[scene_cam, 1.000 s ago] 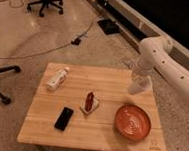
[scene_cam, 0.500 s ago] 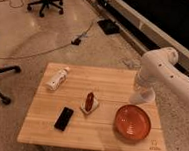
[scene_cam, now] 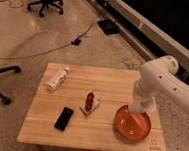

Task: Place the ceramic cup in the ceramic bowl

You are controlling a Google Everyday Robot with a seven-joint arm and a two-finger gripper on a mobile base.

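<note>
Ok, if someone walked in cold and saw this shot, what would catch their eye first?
First, the big white robot arm reaching in from the right, with its gripper right over the orange-red ceramic bowl near the front right corner of the wooden table. After that, the smaller things: a white bottle lying at the back left, a black phone at the front left, and a red item mid-table.
</note>
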